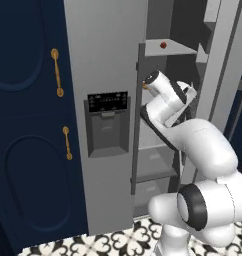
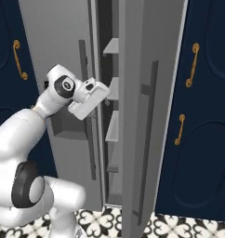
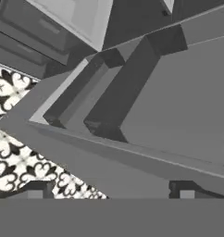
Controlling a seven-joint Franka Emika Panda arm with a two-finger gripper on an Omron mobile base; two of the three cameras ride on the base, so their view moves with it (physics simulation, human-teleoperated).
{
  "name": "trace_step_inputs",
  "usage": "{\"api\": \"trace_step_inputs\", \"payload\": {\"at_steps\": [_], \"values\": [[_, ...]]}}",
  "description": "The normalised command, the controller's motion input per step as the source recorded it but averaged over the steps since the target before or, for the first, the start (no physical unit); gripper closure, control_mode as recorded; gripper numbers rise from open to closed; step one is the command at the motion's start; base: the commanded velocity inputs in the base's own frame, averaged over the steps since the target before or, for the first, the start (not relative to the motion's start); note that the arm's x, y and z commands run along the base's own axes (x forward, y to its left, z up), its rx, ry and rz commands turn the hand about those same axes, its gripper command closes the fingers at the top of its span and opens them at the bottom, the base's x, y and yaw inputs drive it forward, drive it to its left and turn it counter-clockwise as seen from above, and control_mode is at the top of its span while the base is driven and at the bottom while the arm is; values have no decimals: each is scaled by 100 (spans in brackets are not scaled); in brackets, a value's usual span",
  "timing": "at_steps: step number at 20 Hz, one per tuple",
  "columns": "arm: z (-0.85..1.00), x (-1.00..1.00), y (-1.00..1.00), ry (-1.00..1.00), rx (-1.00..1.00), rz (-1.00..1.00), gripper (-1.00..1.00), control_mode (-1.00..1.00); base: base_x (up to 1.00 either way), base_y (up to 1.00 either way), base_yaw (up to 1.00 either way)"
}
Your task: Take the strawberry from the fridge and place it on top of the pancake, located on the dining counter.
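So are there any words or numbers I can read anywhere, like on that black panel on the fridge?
No text can be read anywhere in these pictures.
Black dispenser panel on the fridge: a few tiny pale marks in rows, too small and blurred to read as letters or numbers.
Navy cabinet with brass handles: no writing.
Patterned floor tiles: a black and white ornament, not letters.

White rounded arm [image 1: 208, 150], dark joint rings, boxy white wrist
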Motion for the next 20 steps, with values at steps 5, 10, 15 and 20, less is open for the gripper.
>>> {"api": "trace_step_inputs", "payload": {"at_steps": [5, 10, 15, 20], "values": [[0, 57, -39, 14, -36, 15, -100, -100, 0, 0, 0], [0, 2, -66, 1, -30, 4, -100, -100, 0, 0, 0], [0, -16, -83, 0, -17, 0, -100, -100, 0, 0, 0], [0, -14, -88, 1, -5, -2, -100, -100, 0, 0, 0]]}}
